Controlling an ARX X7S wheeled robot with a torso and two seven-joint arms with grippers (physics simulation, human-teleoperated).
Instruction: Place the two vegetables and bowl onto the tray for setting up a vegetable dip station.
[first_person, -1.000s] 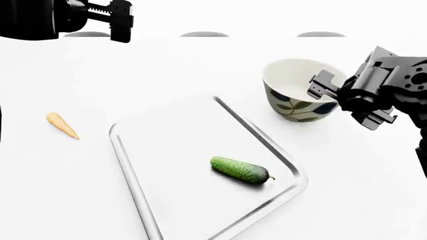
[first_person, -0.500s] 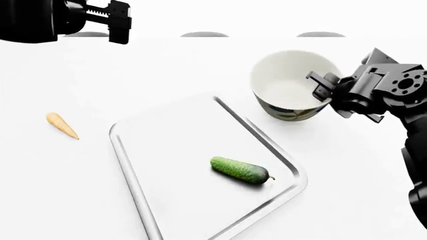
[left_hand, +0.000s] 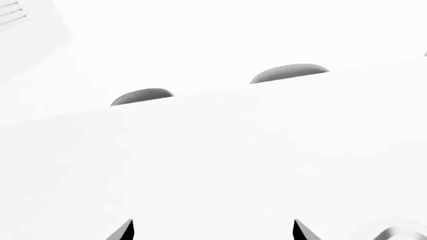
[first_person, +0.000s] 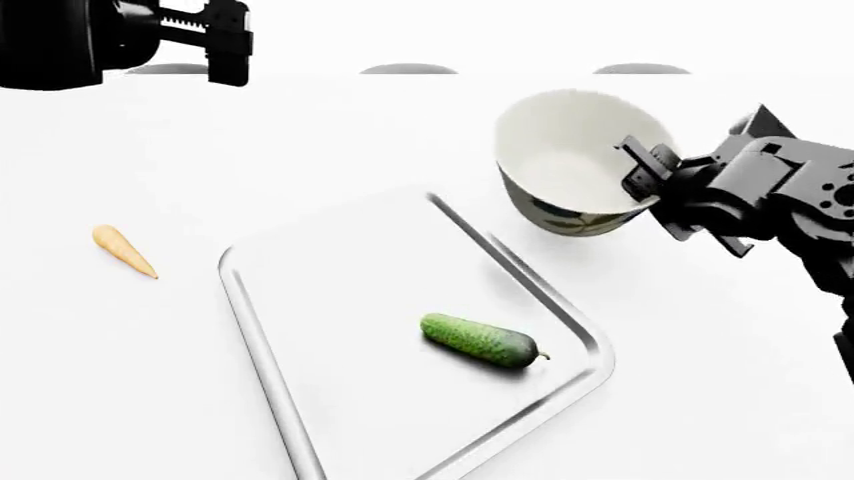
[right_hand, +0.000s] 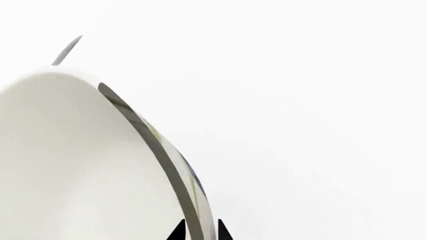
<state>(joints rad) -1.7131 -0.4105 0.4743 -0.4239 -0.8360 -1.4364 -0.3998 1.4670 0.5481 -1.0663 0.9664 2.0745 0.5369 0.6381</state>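
The cream bowl (first_person: 571, 160) with its leaf pattern hangs tilted above the table, right of the tray's far corner. My right gripper (first_person: 641, 172) is shut on the bowl's right rim; in the right wrist view the rim (right_hand: 170, 165) runs between the two fingertips of my right gripper (right_hand: 198, 231). The dark-green cucumber (first_person: 481, 340) lies on the silver tray (first_person: 260, 330), toward its right side. The orange carrot (first_person: 123, 250) rests on the table left of the tray. My left gripper (first_person: 230, 45) is held high at the far left, open and empty, its fingertips (left_hand: 125, 231) wide apart.
The white table runs under everything. Grey rounded shapes (first_person: 407, 69) line its far edge. Bare table lies between the carrot and the tray.
The right gripper closed on the bowl's rim and lifted it; the bowl rose, tilted and shifted left toward the tray. The left arm barely moved.
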